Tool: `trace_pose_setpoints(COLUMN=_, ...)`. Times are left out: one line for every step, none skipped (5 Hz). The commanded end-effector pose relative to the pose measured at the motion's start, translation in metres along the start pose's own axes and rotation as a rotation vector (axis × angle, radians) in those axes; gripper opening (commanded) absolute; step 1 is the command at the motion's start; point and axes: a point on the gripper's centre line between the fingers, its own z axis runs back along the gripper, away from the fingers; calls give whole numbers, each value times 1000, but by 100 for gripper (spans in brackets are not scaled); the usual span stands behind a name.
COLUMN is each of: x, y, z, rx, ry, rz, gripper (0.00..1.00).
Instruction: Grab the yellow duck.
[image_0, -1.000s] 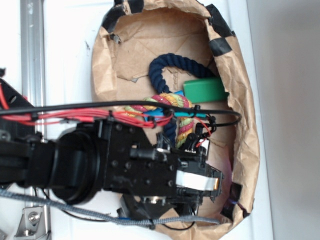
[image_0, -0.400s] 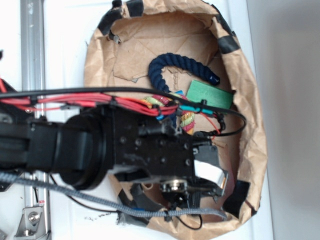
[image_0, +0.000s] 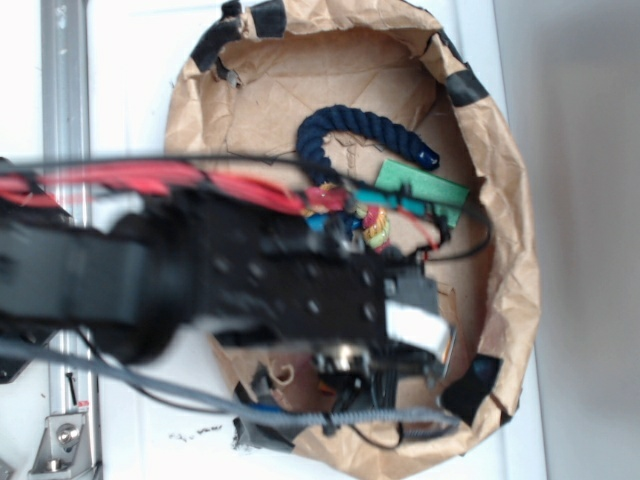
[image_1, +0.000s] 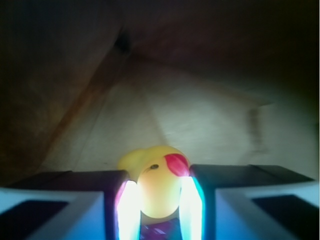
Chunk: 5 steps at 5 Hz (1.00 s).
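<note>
Duck position confirmed from wrist view: the small rounded yellow rubber duck with red-orange beak (image_1: 158, 187) sits squarely between the two jaws of the black WidowX gripper (image_1: 159, 200), head toward 12 o'clock, beak angled to about 1 o'clock. Jaws are closed to a narrow gap with both inner pads lying against the duck's flanks; they appear to have hold of it, though contact pressure cannot be read. Glare on the pads washes out detail there. Exterior view is motion-blurred; the arm spans in from 9 o'clock and covers the lower half of the crumpled brown-paper nest with black tape patches (image_0: 505, 260), so the duck itself is hidden in that view beneath the gripper (image_0: 440, 350). Clear of the grasp, toward 12 o'clock inside the nest: a dark navy twisted rope (image_0: 345, 130), a green flat block (image_0: 425, 188), and a multicoloured twisted rope (image_0: 375, 228) partly under the cables. Judgement: the grasp looks centred on the body, presumably so the round toy cannot squirt out sideways; lifting remains.
</note>
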Motion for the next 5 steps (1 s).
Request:
trace_pose_setpoints(x=9, y=37, z=101, rx=168, ry=-99, rz=84, gripper=0)
trace_pose_setpoints(x=-2, y=52, z=152, rx=207, ry=-47, rz=196, gripper=0)
trace_pose_setpoints(x=-7, y=56, z=151, rx=196, ry=51, rz=349, gripper=0)
trace_pose_setpoints(x=-10, y=55, z=137, rx=135, ry=126, rz=372, gripper=0)
trace_pose_setpoints(x=-13, y=55, z=132, rx=150, ry=151, rz=402, gripper=0)
